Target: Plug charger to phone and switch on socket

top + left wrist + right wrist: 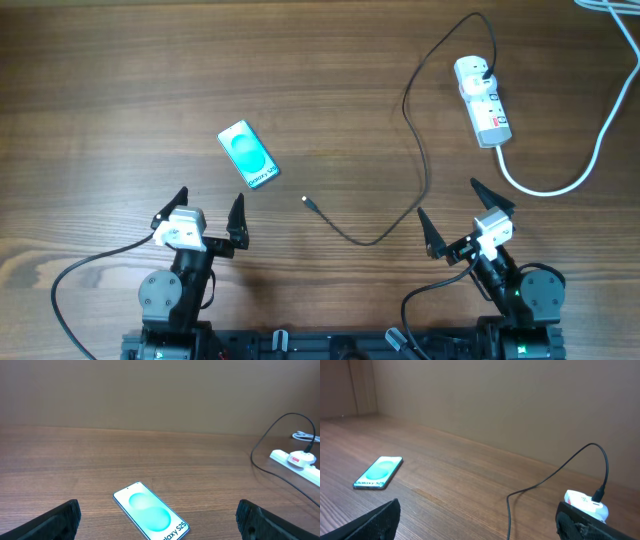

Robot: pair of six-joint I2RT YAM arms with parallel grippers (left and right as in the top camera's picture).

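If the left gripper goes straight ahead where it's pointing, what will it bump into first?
Probably the phone, lying flat on the table just ahead of the open left gripper. The gripper's height is hard to judge, so it might pass above the phone.

A wooden table of mid-brown boards, its grain running side to side, fills the overhead view. Along the table's far edge stands a plain, matte tan wall. Above the table's far left corner, a darker vertical strip interrupts that wall.
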